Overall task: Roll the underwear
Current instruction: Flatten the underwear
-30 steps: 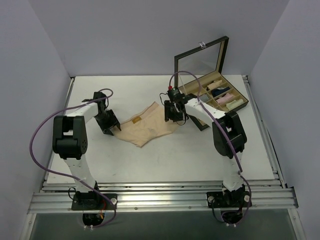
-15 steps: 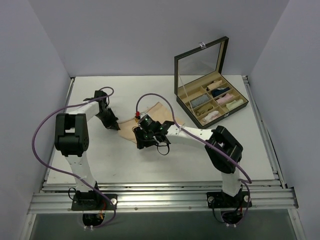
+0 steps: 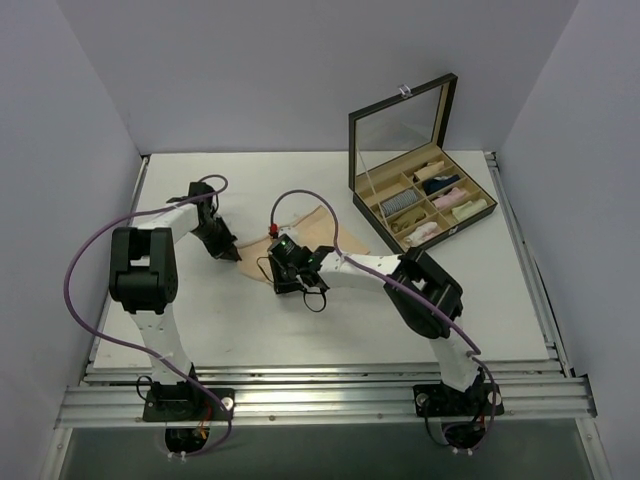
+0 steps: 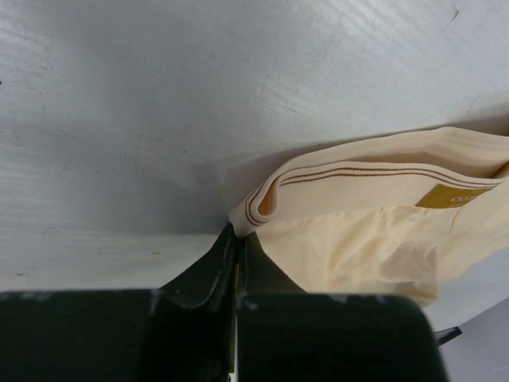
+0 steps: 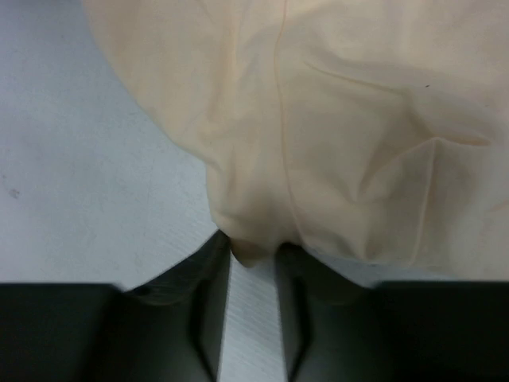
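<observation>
The underwear (image 3: pixel 318 226) is thin peach-beige cloth lying flat mid-table, partly hidden under my right arm. My left gripper (image 3: pixel 232 253) is at its left corner. In the left wrist view that gripper (image 4: pixel 238 235) is shut on the striped waistband corner of the underwear (image 4: pixel 358 255). My right gripper (image 3: pixel 284 280) sits low at the garment's near tip. In the right wrist view a small nub of the underwear (image 5: pixel 334 143) lies between the still closing jaws of the gripper (image 5: pixel 253 255).
An open dark box (image 3: pixel 378 222) with a glass lid stands at the back right, its compartments holding several cloth rolls. A purple cable (image 3: pixel 300 195) arcs over the garment. Grey walls close in the table on three sides.
My right arm swung from beside the box across to the garment's near tip and narrowed its jaws on cloth. The left gripper closed on the waistband corner.
</observation>
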Tool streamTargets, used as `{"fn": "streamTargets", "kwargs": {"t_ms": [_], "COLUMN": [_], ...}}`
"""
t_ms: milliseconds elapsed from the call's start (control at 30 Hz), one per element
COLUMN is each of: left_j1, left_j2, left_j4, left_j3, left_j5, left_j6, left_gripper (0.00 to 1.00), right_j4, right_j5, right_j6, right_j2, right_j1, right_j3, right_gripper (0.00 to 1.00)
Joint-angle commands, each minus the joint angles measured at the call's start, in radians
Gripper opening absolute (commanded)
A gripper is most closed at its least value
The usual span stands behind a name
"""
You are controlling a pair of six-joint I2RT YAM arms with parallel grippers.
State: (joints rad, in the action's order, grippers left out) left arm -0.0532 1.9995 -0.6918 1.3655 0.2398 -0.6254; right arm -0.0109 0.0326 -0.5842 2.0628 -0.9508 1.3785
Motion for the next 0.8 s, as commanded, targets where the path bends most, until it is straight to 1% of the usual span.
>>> {"fn": "streamTargets", "kwargs": {"t_ms": [0,33,67,100,133,267,300,367,467,533,600,767], "left_j1": [-0.002,-0.002,-0.002,-0.002,0.000,-0.002,-0.004,-0.011,-0.028,-0.034,-0.033,-0.034], "left_j2": [-0.042,-0.045,-0.059,-0.068,-0.079,-0.151,-0.163,-0.195,-0.212,-0.220,-0.228,-0.217], "left_j4": [-0.017,-0.023,-0.034,-0.038,-0.043,-0.038,-0.037,-0.023,-0.017,-0.006,-0.003,-0.002], "left_j3": [-0.003,-0.002,-0.003,-0.006,-0.014,-0.034,-0.039,-0.061,-0.088,-0.124,-0.140,-0.115], "left_j5": [-0.008,-0.010,-0.013,-0.017,-0.020,-0.014,-0.008,0.006,0.007,0.007,0.000,-0.040], "left_j6": [-0.002,-0.003,-0.007,-0.008,-0.011,-0.025,-0.028,-0.034,-0.040,-0.043,-0.042,-0.024], "left_gripper": [0.02,0.02,0.02,0.02,0.02,0.02,0.02,0.02,0.02,0.02,0.02,0.02], "right_j4": [-0.006,-0.014,-0.088,-0.151,-0.205,-0.465,-0.498,-0.550,-0.586,-0.601,-0.613,-0.604], "right_j5": [-0.091,-0.094,-0.111,-0.123,-0.120,-0.045,0.020,0.076,0.122,0.130,0.171,0.243], "right_j6": [-0.011,-0.005,0.007,0.012,0.024,0.115,0.142,0.167,0.196,0.199,0.202,0.224], "right_j2": [0.008,-0.003,-0.009,-0.018,-0.026,-0.092,-0.116,-0.133,-0.148,-0.150,-0.141,-0.096], "right_j1": [-0.009,-0.006,-0.005,-0.002,0.001,0.018,0.023,0.032,0.043,0.052,0.067,0.128], "right_j3": [0.033,0.036,0.050,0.072,0.118,0.177,0.183,0.189,0.200,0.232,0.275,0.333], "right_gripper": [0.19,0.12,0.03,0.00,0.00,0.00,0.00,0.00,0.00,0.00,0.00,0.00]}}
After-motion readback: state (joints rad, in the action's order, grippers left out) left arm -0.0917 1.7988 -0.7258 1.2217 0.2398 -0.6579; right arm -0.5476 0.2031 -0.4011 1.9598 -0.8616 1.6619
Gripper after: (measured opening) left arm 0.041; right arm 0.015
